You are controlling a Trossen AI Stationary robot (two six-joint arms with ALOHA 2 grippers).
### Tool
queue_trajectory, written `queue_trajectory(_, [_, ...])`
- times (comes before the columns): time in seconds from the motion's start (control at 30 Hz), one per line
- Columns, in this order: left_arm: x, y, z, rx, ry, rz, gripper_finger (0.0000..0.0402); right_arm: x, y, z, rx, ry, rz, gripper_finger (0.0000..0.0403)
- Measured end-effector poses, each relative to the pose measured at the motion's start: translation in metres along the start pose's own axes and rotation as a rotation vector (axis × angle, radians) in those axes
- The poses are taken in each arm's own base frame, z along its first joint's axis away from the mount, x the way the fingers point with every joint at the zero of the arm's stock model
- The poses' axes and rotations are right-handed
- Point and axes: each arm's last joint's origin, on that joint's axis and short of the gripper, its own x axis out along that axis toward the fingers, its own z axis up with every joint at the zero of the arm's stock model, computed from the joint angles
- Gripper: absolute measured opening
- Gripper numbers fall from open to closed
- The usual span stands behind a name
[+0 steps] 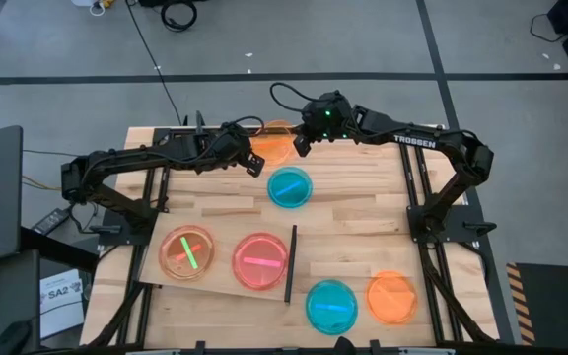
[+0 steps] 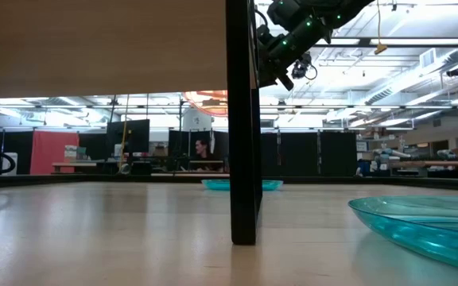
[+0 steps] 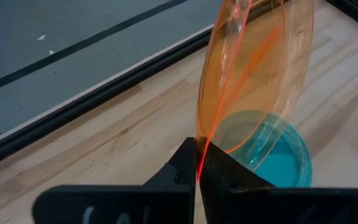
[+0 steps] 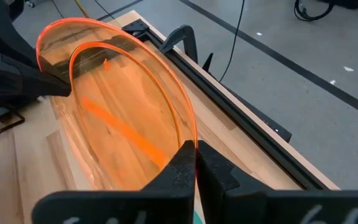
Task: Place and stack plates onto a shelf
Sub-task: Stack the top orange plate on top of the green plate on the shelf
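An orange plate hangs in the air over the far middle of the table, and both grippers are shut on it. My left gripper is at its left rim and my right gripper at its right rim. Below it a blue plate lies flat on the tabletop. The shelf, a pale panel with a black upright strip, lies near left. It carries an orange plate and a pink plate. Near right on the table lie a blue plate and an orange plate. My left gripper pinches the orange plate's rim between its two fingers, coming from the table's left and slanting down. The plate is lifted clear and tilted, above the blue plate. My right gripper pinches the opposite rim between its two fingers, coming from the table's right and slanting down. The plate stretches away from the fingers toward my left gripper, clear of the table.
The shelf's black strip stands upright between the pink plate and the near blue plate. Black frame rails run along the table's far edge. Bare wood lies right of the middle blue plate.
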Motion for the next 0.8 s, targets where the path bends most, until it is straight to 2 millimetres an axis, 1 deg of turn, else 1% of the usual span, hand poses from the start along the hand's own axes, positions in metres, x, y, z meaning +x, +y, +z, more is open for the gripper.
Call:
queue_trajectory(0.37, [-0.0001, 0.0, -0.0003, 0.011, 0.006, -0.004, 0.0012, 0.0, 0.001, 0.0001, -0.009, 0.003, 0.033, 0.0042])
queue_trajectory(0.67, [0.0, 0.0, -0.0005, 0.031, 0.008, -0.004, 0.0012, 0.0001, 0.0009, -0.0001, -0.034, 0.004, 0.033, 0.0091])
queue_trajectory(0.8, [0.0, 0.0006, -0.0017, 0.042, 0.02, 0.002, 0.0012, 0.0008, 0.0004, -0.0031, -0.035, 0.033, 0.029, 0.0109])
